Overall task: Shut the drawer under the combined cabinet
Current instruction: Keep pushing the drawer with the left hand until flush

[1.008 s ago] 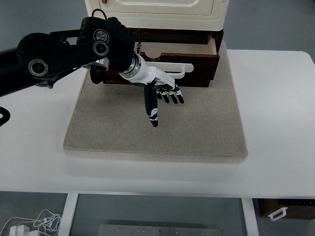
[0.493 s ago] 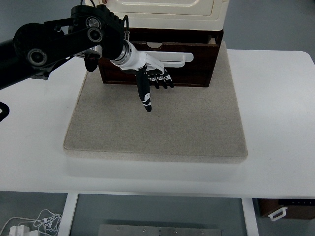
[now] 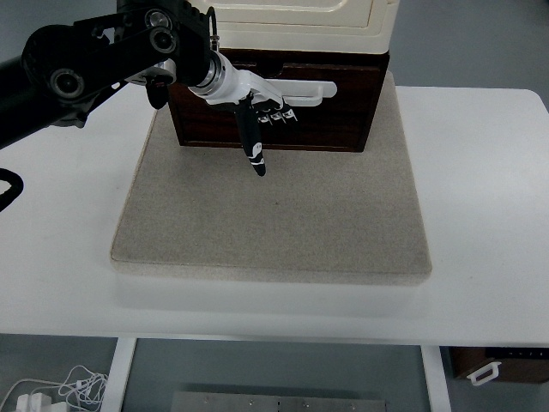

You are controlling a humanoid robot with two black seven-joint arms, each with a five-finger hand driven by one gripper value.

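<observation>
- Top view: the left robot hand (image 3: 262,116) is laid flat against the front of the drawer (image 3: 274,107), fingers extended and gripping nothing; a push needs no grasp, so the palm and fingers are simply pressed on the panel beside the white handle (image 3: 304,90).
- The drawer sits under the cream cabinet (image 3: 296,21), its dark front looking about flush with the wooden base (no opening is visible from above); closing is judged done or very nearly so.
- The thumb is pointed down and away toward the grey mat (image 3: 274,215), kept clear of the panel.
- The cabinet is stood on the mat, itself on the white table (image 3: 489,215), probably to keep it from sliding under the push.
- The right arm is not seen.
</observation>
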